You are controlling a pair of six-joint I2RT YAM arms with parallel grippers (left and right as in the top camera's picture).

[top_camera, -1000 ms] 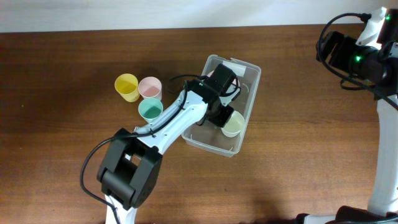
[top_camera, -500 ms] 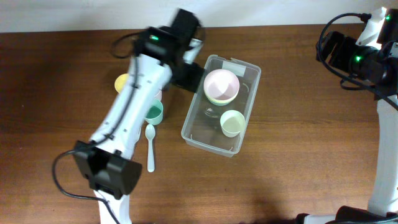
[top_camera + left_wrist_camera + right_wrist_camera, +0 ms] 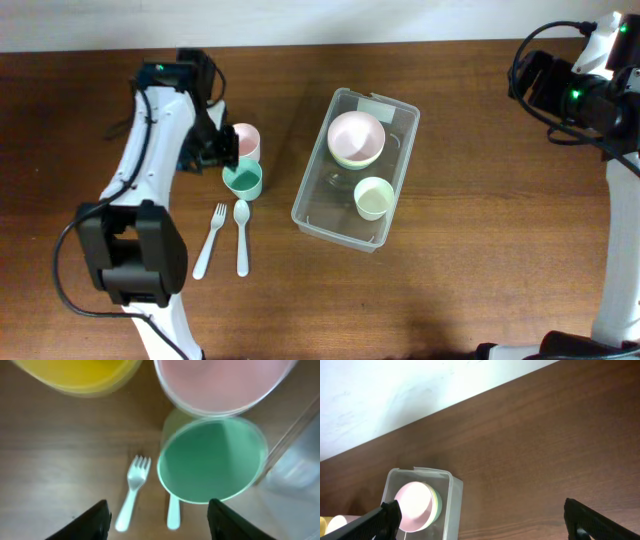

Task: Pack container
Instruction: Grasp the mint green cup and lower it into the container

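- Jaws of the left gripper [image 3: 160, 522] are spread wide, with a teal cup [image 3: 212, 460] showing below and between them.
- Jaws of the right gripper [image 3: 485, 525] are also wide apart, raised over the wooden table [image 3: 450, 280] far from the tableware.
- The clear container [image 3: 325, 205] sits at an angle near the table's middle, its white label [image 3: 378, 103] at the far short end.
- Inside it, a pink bowl [image 3: 356, 136] nests in a pale green one at the label end, and a pale yellow-green cup [image 3: 373, 197] stands toward the near end.
- Left of the container, the pink cup [image 3: 243, 140] and teal cup stand touching.
- A yellow cup [image 3: 75, 372] is beside the pink one.
- A white fork [image 3: 210, 240] and white spoon [image 3: 241, 235] lie side by side just in front of the teal cup.
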